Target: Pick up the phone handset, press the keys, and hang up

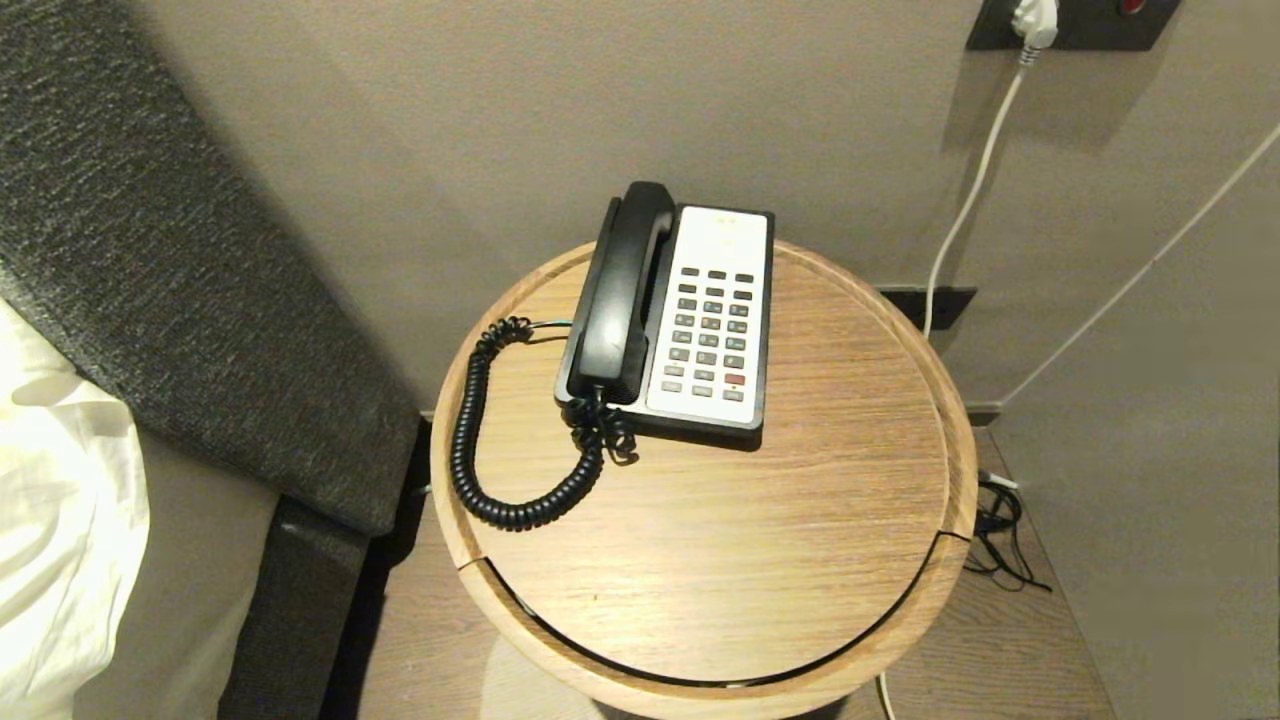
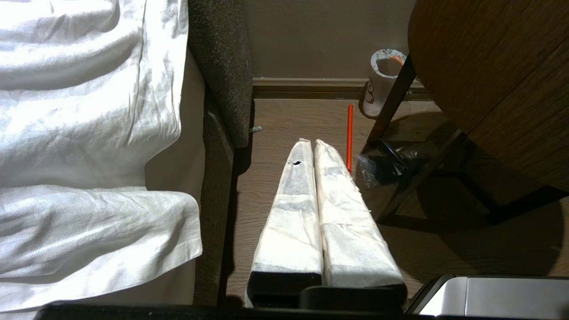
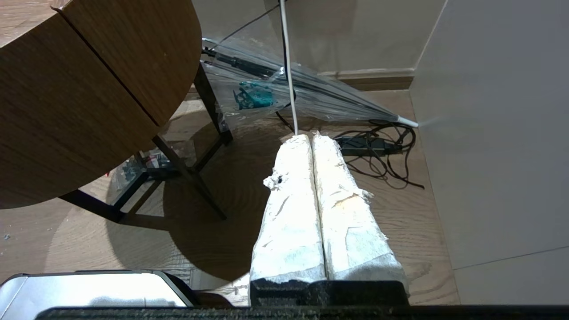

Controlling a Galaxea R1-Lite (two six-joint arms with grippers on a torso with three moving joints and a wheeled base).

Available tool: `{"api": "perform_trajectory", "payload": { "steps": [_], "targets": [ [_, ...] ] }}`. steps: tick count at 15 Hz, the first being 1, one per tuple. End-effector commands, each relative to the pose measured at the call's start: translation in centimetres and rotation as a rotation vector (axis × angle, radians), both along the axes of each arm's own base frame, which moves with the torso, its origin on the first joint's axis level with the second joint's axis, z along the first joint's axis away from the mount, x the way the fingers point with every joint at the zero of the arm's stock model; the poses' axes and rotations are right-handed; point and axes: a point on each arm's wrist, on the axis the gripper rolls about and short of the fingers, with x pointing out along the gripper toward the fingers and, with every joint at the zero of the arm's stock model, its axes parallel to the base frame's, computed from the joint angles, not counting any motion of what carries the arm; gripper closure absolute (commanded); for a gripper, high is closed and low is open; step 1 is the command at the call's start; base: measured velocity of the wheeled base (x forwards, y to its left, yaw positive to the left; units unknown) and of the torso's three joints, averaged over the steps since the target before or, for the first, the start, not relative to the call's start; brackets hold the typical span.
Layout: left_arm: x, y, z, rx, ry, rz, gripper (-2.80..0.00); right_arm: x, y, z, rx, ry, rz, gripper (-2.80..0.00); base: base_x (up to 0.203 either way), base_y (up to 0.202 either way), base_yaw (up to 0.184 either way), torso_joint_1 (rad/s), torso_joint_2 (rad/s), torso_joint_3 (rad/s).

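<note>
The glossy black phone handset (image 1: 622, 290) lies in its cradle on the left side of the black-and-white phone base (image 1: 745, 235), at the back of a round wooden table (image 1: 720, 560). Its coiled black cord (image 1: 470, 440) loops out over the table to the left. The keys (image 1: 712, 335), dark grey with one red button, sit in the white faceplate beside the handset. Neither arm shows in the head view. My left gripper (image 2: 313, 143) hangs low over the floor beside the bed, shut and empty. My right gripper (image 3: 311, 137) hangs low on the table's other side, shut and empty.
A bed with white sheets (image 2: 80, 133) and a dark upholstered headboard (image 1: 150, 260) stands left of the table. On the floor lie a paper cup (image 2: 382, 80), an orange stick (image 2: 350, 133), black cables (image 3: 382, 151) and a clear umbrella (image 3: 311, 98). A wall (image 3: 498, 133) stands close on the right.
</note>
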Motion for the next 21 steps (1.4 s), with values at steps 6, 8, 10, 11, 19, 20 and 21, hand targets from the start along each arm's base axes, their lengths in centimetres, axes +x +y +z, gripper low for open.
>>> {"api": "perform_trajectory", "payload": {
  "steps": [6, 8, 10, 11, 19, 20, 21],
  "targets": [
    [0.0, 0.0, -0.01, -0.001, 0.0, 0.0, 0.0, 0.02, 0.0, 0.0, 0.0, 0.002, 0.0, 0.0, 0.0, 0.0, 0.0, 0.0, 0.0, 0.0],
    [0.0, 0.0, 0.01, -0.004, -0.001, 0.0, 0.0, 0.02, 0.0, 0.0, 0.0, 0.002, 0.0, 0.0, 0.0, 0.0, 0.0, 0.0, 0.0, 0.0],
    [-0.01, 0.0, 0.0, 0.001, 0.0, 0.0, 0.0, 0.02, 0.0, 0.0, 0.0, 0.002, 0.0, 0.0, 0.0, 0.0, 0.0, 0.0, 0.0, 0.0],
    [-0.01, 0.0, 0.03, 0.003, -0.001, 0.0, 0.0, 0.02, 0.0, -0.01, 0.0, 0.002, 0.0, 0.0, 0.0, 0.0, 0.0, 0.0, 0.0, 0.0],
    [0.0, 0.01, 0.02, -0.036, -0.003, 0.005, 0.0, 0.02, 0.0, -0.02, 0.0, 0.003, 0.0, 0.0, 0.0, 0.0, 0.0, 0.001, 0.0, 0.095],
    [0.0, 0.01, 0.02, -0.035, -0.003, 0.004, 0.0, 0.02, 0.0, 0.0, 0.0, 0.002, 0.0, 0.0, 0.0, 0.0, 0.0, 0.002, 0.0, 0.207],
    [0.0, 0.01, 0.04, -0.036, -0.004, 0.005, 0.0, 0.02, 0.0, 0.0, 0.0, 0.002, 0.0, 0.0, 0.0, 0.0, 0.0, 0.007, 0.01, 0.202]
  ]
}}
